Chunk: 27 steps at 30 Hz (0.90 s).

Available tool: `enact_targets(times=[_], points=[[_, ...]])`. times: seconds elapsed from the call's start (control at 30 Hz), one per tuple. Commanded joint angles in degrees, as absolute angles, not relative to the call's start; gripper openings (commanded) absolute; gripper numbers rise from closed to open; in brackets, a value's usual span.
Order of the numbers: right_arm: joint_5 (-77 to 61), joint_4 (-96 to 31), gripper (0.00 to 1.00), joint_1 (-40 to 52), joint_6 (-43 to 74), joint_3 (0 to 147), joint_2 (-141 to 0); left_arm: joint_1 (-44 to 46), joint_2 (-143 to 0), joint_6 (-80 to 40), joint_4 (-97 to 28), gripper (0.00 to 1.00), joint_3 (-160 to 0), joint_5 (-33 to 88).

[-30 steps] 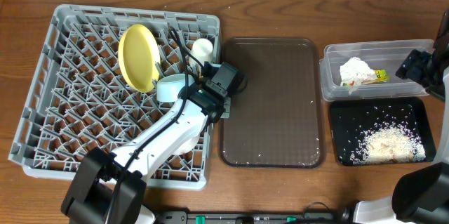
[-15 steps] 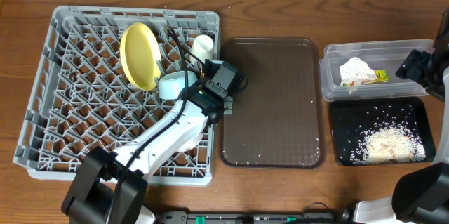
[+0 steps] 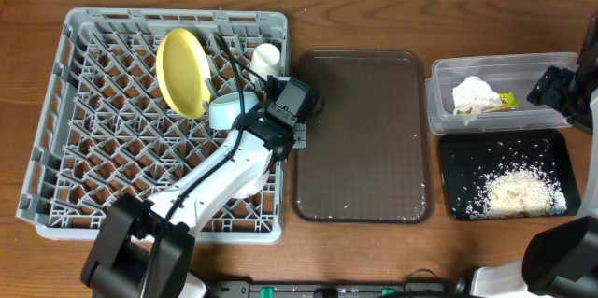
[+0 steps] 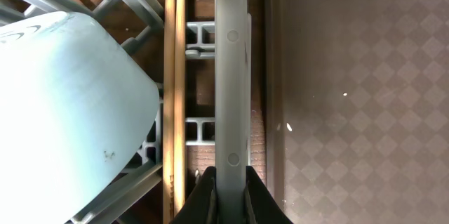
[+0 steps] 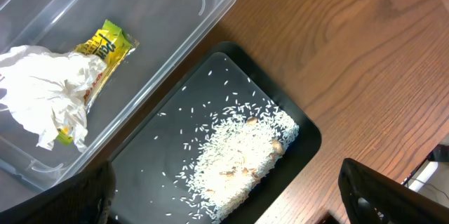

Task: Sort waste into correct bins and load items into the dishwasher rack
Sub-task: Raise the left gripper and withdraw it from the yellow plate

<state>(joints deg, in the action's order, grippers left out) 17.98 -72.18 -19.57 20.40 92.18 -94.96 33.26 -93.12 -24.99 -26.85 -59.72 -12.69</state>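
Two grippers: left gripper (image 4: pixel 229 183) clamped on the grey dishwasher rack (image 4: pixel 231 76) rim nearest the brown tray (image 3: pixel 364 130); right gripper (image 5: pixel 228 196) hangs spread wide, empty, above the clear tub (image 5: pixel 165 13) and black tray (image 5: pixel 144 162)

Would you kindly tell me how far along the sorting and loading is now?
Done: napkin and snack packet lie in the clear tub, rice in the black tray; yellow plate, blue bowl, cup and chopsticks sit in the rack. In hand: the left end effector clamps the rack's rim. Left: no loose item seen; the white bowl is in the rack too, partly hidden under the left arm.
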Motion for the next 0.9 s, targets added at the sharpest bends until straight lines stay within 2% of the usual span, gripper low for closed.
enact_targets(times=[0.0,0.47,0.6,0.63,0.7,0.8,0.87], points=[[18.6,-72.2,0.99,-20.2,21.2,92.4,-94.0,32.2,-92.9,-24.7,-26.2,0.08,-60.5,-13.8],[18.6,-72.2,0.99,-20.2,21.2,92.4,-94.0,32.2,-92.9,-32.1,-25.5,0.09,-60.5,-10.0],[18.6,-72.2,0.99,-20.2,21.2,92.4,-94.0,32.1,-92.8,-32.0,-25.2,0.13,-60.5,-9.6],[18.6,-72.2,0.99,-20.2,21.2,92.4,-94.0,32.2,-92.9,-32.0,-25.3,0.15,-60.5,-9.6],[18.6,-72.2,0.99,-20.2,21.2,92.4,-94.0,32.2,-92.8,-31.8,-25.4,0.33,-60.5,-9.6],[18.6,-72.2,0.99,-20.2,21.2,92.4,-94.0,32.1,-92.3,-29.7,-25.4,0.43,-60.6,-9.7],[18.6,-72.2,0.99,-20.2,21.2,92.4,-94.0,32.1,-91.1,-26.9,-25.5,0.55,-61.3,-9.7]])
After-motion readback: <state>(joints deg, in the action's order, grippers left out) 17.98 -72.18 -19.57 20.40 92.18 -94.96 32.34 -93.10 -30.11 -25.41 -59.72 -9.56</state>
